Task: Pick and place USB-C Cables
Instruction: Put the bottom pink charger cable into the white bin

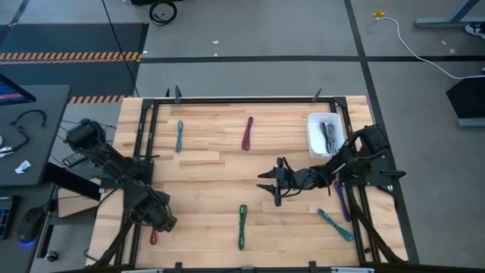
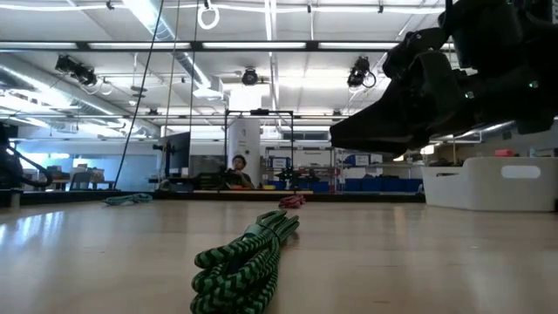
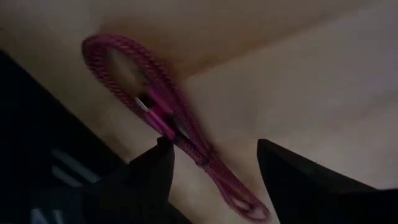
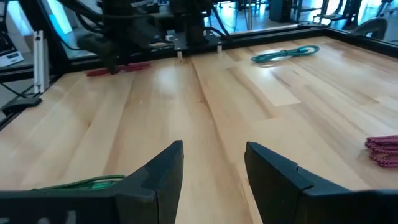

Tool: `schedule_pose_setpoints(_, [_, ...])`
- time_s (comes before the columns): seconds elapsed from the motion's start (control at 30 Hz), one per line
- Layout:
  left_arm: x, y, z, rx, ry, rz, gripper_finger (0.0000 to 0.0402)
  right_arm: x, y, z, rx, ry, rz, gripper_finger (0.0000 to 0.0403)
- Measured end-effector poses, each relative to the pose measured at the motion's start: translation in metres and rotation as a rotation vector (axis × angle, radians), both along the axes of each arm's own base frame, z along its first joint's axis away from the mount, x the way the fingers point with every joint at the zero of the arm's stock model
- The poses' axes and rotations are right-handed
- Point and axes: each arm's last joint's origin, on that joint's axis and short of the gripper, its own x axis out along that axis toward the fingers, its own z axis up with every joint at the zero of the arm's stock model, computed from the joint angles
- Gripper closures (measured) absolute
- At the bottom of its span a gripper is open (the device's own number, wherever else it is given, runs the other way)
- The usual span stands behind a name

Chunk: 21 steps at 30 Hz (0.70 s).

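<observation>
The cables are short folded bundles lying flat on the wooden table. A red one (image 1: pixel 154 236) (image 3: pixel 168 121) lies near the table's near-left corner. My left gripper (image 1: pixel 161 220) (image 3: pixel 214 146) hovers open just over it, one finger close beside the strand. A green cable (image 1: pixel 242 226) (image 2: pixel 248 257), two teal ones (image 1: pixel 179 136) (image 1: pixel 335 224), a maroon one (image 1: pixel 248 133) and a purple one (image 1: pixel 341 199) also lie on the table. My right gripper (image 1: pixel 271 187) (image 4: pixel 214 146) is open above bare wood right of the table's middle.
A white bin (image 1: pixel 314 138) at the table's far right holds dark grey cables (image 1: pixel 329 136). A black metal frame (image 1: pixel 242 98) runs around the table top. Bare wood lies between the two arms. A person sits far back in the room (image 2: pixel 237 171).
</observation>
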Motion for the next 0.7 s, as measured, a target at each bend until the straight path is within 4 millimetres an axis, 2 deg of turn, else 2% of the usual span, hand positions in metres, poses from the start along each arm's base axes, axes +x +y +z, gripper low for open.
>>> schedule_pose_setpoints(0.13, [-0.008,0.004,-0.013,-0.022,0.014,0.036,0.0184,-0.001,0.002,0.000,-0.001,0.001,0.009,0.0227])
schedule_pose_setpoints(0.27, [-0.010,0.006,-0.016,-0.019,0.016,0.039,0.0224,-0.001,0.003,0.000,-0.001,0.001,0.011,0.0227])
schedule_pose_setpoints(0.37, [-0.010,0.005,-0.016,-0.023,-0.005,0.010,0.0273,-0.001,0.003,0.000,-0.002,0.001,0.011,0.0227])
schedule_pose_setpoints(0.5, [-0.008,0.002,-0.014,-0.004,-0.074,-0.038,0.0368,-0.001,0.003,0.000,-0.009,0.002,0.014,0.0228])
schedule_pose_setpoints(0.53, [-0.007,0.001,-0.012,0.014,-0.094,-0.041,0.0379,-0.001,0.003,0.000,-0.009,0.002,0.015,0.0229])
schedule_pose_setpoints(0.63, [-0.001,-0.001,-0.004,0.113,-0.199,-0.062,0.0383,-0.001,0.005,0.000,-0.009,0.002,0.021,0.0229])
schedule_pose_setpoints(0.7, [0.006,-0.001,0.005,0.257,-0.329,-0.092,0.0383,-0.002,0.006,0.000,-0.009,0.002,0.026,0.0229])
